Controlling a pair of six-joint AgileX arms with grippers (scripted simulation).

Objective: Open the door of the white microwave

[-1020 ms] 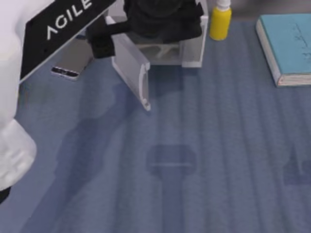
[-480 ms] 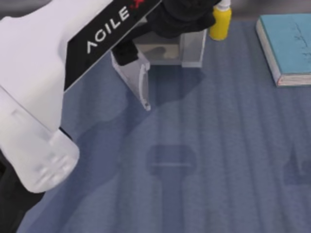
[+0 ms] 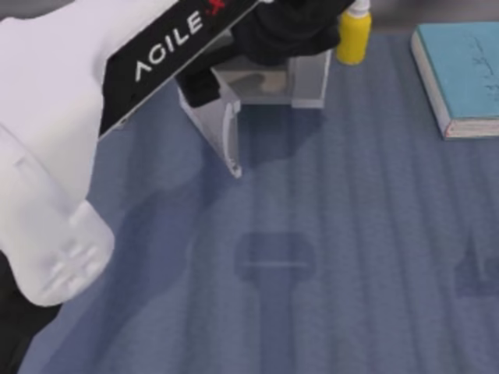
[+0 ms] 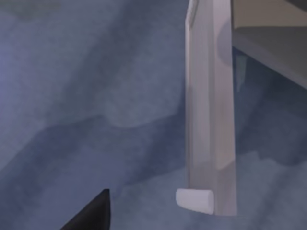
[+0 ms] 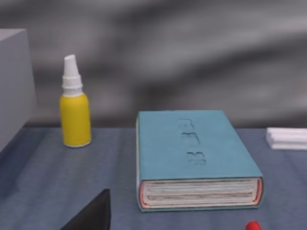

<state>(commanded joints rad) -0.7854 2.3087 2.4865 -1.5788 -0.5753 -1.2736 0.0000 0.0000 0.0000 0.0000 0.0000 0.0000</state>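
white microwave (image 3: 300, 82) at table's far edge, cavity looks bare | door (image 3: 217, 125) swung wide open toward the front | left arm (image 3: 117, 86) reaches over it, jaws hidden, can't tell | right arm out of sight | yellow bottle (image 3: 353, 35), blue book (image 3: 460, 74) to the right

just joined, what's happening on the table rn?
The left arm reaches across the far left of the table to the white microwave, its hand hidden under its own dark wrist in the top view. The door is already swung wide open toward the near side, and the oven cavity is exposed. The left wrist view shows the door edge-on with nothing gripping it. The right arm is out of the top view; its camera faces a yellow bottle and a light-blue book.
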